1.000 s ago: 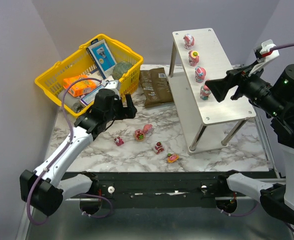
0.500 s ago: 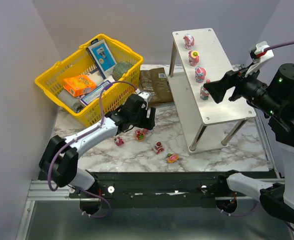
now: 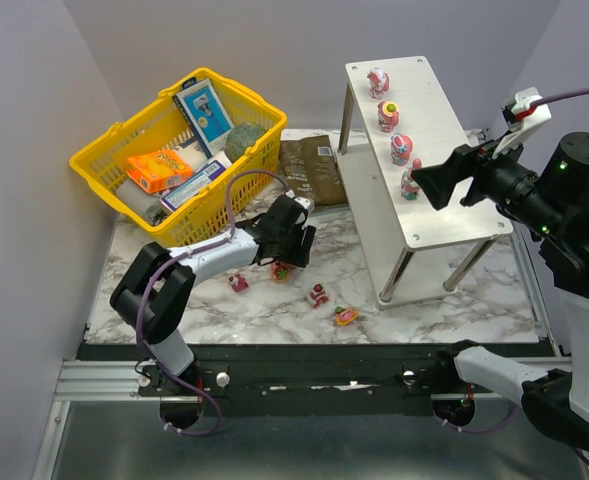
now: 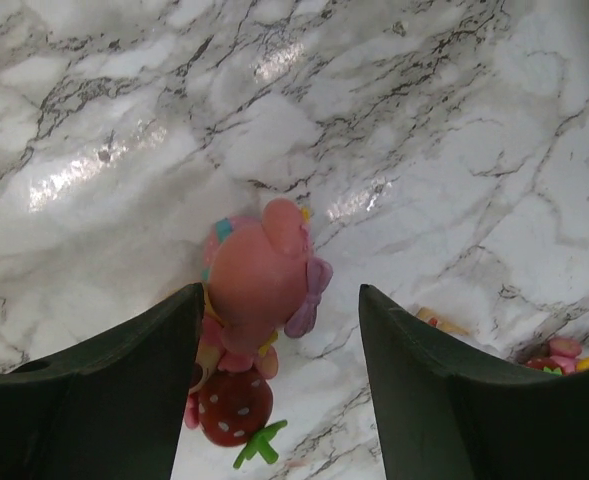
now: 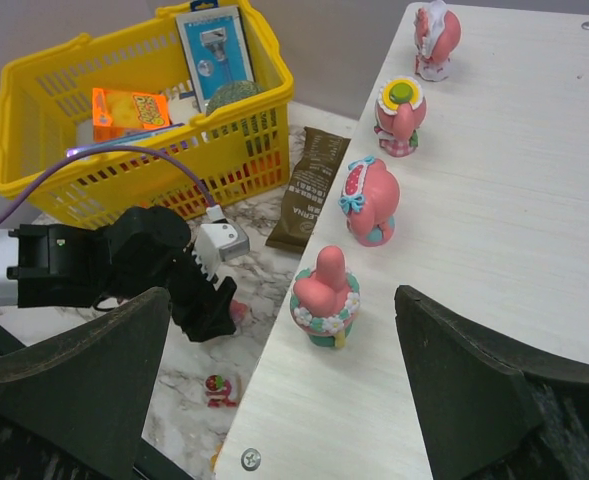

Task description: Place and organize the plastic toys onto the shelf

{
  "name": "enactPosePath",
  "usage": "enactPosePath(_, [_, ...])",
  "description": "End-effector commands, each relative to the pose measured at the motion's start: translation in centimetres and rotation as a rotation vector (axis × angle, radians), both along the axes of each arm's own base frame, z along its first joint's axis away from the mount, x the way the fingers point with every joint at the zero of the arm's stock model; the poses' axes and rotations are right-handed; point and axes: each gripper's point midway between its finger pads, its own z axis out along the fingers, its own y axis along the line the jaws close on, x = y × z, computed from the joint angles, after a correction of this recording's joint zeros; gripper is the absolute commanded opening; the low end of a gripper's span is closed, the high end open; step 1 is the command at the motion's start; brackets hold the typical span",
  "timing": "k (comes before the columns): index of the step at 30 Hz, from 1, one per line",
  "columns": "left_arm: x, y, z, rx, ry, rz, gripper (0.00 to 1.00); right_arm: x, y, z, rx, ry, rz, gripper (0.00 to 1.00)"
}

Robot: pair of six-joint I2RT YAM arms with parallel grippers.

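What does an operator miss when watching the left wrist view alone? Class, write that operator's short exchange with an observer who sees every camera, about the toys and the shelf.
Operator: A pink toy sits between the fingers of the left gripper. How many are shelved?
Observer: On the top board of the shelf, four toys stand in a row.
Operator: Where is the right gripper?
Observer: It hangs open above that board, close to the front toy of the row.
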Motion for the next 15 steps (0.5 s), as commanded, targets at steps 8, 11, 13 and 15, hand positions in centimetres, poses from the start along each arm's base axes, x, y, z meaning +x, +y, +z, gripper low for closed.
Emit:
enactPosePath(8, [1.65, -1.77, -0.12, -0.01, -0.027, -0.023, 0.58, -0.63, -1.07, -0.76, -0.022, 0.002, -0.036, 1.0])
enactPosePath(11, [1.52, -1.76, -0.37, -0.002, -0.018, -0.028, 0.46, -0.82, -1.21, -0.7, -0.021, -0.002, -0.041, 1.0])
enactPosePath(13, [1.48, -1.72, -0.38, 0.003, -0.018, -0.03, 0.37, -0.78, -1.2, -0.85, -0.023, 0.001, -0.041, 1.0])
enactPosePath(15, [1.41, -1.8, -0.02, 0.002, -0.02, -0.037, 0.24, -0.94, -1.2, -0.93, -0.022, 0.001, -0.038, 1.0])
